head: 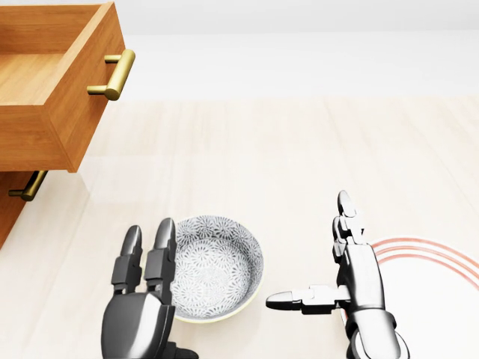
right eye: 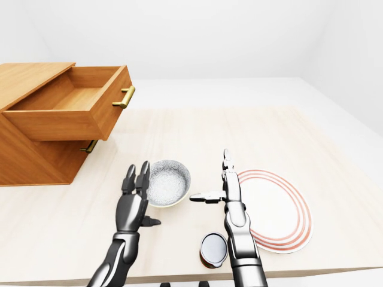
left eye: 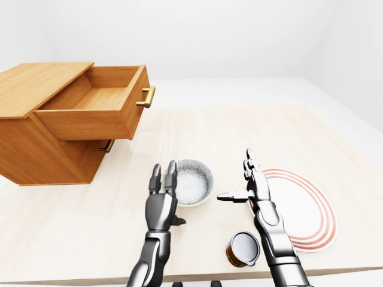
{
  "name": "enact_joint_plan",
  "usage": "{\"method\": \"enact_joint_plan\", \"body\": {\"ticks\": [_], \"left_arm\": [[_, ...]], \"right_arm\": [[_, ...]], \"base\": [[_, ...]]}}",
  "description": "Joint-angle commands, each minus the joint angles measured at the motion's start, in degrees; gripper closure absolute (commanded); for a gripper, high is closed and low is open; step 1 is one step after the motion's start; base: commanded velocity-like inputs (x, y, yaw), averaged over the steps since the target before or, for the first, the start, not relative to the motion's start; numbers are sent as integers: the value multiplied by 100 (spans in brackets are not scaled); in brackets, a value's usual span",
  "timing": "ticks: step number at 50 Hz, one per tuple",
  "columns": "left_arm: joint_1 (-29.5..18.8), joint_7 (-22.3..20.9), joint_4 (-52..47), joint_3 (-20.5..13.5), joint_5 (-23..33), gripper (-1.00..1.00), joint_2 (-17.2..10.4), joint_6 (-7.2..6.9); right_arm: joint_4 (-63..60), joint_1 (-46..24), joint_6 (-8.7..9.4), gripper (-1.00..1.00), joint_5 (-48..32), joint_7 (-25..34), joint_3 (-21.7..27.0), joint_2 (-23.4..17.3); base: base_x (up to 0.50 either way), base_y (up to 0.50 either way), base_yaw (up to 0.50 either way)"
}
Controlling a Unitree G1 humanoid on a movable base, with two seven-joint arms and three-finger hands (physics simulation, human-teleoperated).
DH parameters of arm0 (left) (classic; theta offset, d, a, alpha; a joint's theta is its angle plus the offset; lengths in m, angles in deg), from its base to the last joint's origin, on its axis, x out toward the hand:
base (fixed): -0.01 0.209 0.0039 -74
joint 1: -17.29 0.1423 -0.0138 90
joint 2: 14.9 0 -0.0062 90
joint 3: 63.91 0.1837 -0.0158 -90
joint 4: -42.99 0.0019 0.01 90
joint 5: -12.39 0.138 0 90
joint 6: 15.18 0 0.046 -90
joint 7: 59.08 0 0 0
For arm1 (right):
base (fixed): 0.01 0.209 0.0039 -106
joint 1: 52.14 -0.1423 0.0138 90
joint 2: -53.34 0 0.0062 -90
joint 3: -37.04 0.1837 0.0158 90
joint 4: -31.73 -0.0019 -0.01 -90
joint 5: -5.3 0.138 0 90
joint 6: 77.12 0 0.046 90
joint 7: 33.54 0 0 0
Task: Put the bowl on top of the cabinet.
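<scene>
The bowl (head: 215,267) rests on the counter (head: 299,172) between both hands, the left hand (head: 142,295) at its rim with fingers spread, the right hand (head: 344,288) also open and farther off, cabinet (left eye: 36,113) up-left.

Cabinet (left eye: 48,128) stands at the table's (left eye: 197,128) left in the left-eye view, top drawer (left eye: 96,107) pulled out. Bowl (left eye: 192,182) sits centre; plate (left eye: 302,209) to its right; can (left eye: 243,249) below, between them.
</scene>
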Motion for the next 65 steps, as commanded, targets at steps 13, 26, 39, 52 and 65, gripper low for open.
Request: {"method": "enact_joint_plan", "body": {"ticks": [13,26,39,52,65], "left_arm": [[-677,0,1797,727,2168,-100,64,0],[-775,0,2014,779,2287,98,51,0],[-738,0,2057,734,2380,93,48,0],[-616,0,1941,768,2395,87,12,0],[-512,0,1026,470,1757,87,-25,0]], "right_arm": [[-139,58,57,-100,-23,23,-42,18],[-148,71,38,-100,-16,42,-38,19],[-127,62,31,-100,-27,38,-46,23],[-123,82,-9,-100,-52,48,-76,35],[-108,77,-21,-100,-82,57,-103,45]], "base": [[0,0,0],[0,0,0],[0,0,0],[0,0,0],[0,0,0]]}}
